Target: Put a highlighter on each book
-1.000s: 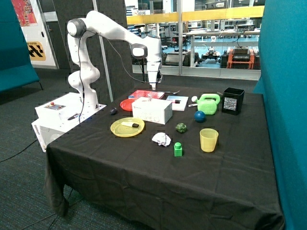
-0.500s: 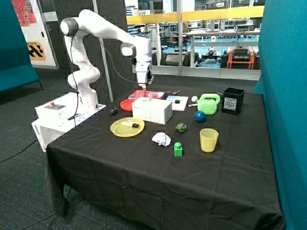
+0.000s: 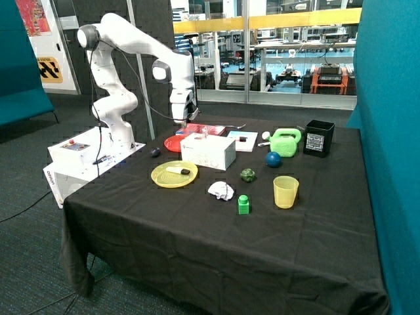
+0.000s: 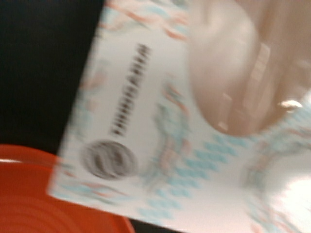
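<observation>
Since the earlier frame the arm has swung away from over the books toward the left of the outside view; the gripper [image 3: 180, 122] now hangs above the red plate [image 3: 174, 143]. Whether its fingers are open or closed cannot be told.

Red book [image 3: 200, 128]: thin, flat, glossy, at the table's far side, upper centre, behind the white box [image 3: 208, 150]. White book [image 3: 243, 139]: thin, flat, just beside the red one, with a small dark object lying on it.

White box: rectangular cardboard, pale printed pattern with a translucent oval opening on top; it fills the wrist view [image 4: 194, 121] and partly hides the red book in the outside view.

Around: yellow plate [image 3: 174, 174] holding a pen-like item, crumpled white paper [image 3: 221, 191], green block [image 3: 243, 205], ribbed yellow cup [image 3: 285, 191], blue ball [image 3: 273, 159], green watering can [image 3: 285, 142], black box [image 3: 318, 138]. Black cloth covers the table [image 3: 197, 249].
</observation>
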